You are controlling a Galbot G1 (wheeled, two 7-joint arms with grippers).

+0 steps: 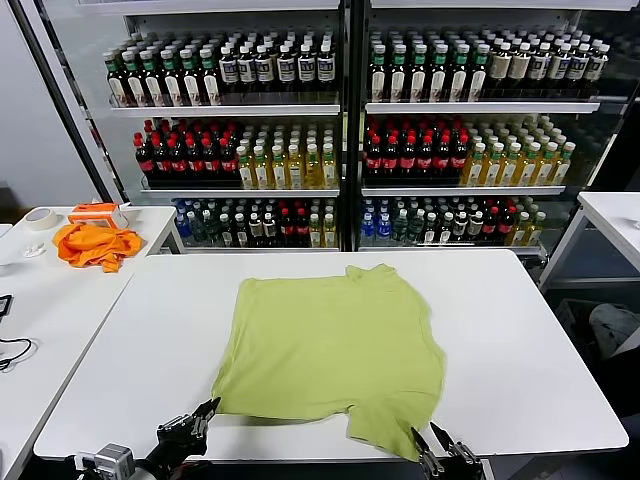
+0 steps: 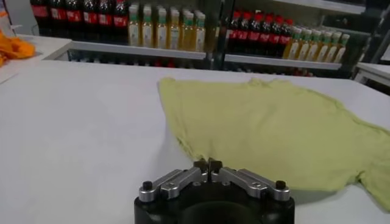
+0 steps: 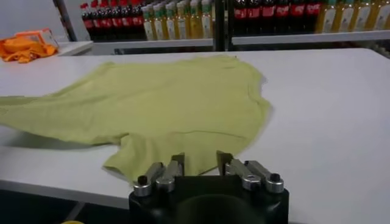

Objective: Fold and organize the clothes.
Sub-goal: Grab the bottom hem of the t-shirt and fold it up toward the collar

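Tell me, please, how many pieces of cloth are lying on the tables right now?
2. The lime-green T-shirt lies spread on the main table, near its front edge. The orange cloth sits bunched on the side table at the robot's left. Others may lie outside view.

A big white counter (image 1: 520, 340) sits in the middle of the room. Behind it stand tall glass-front shelves (image 1: 345, 110) full of bottles (image 1: 250, 150) in neat rows: dark ones, red ones, yellow ones and green ones. Bright light shines on the shelves. A second white table (image 1: 50, 300) stands to the left, with an orange cloth (image 1: 95, 245) and a roll of tape (image 1: 40, 218) on it. Another white table (image 1: 610, 215) shows on the right. The wall (image 1: 35, 120) on the left is plain and pale.
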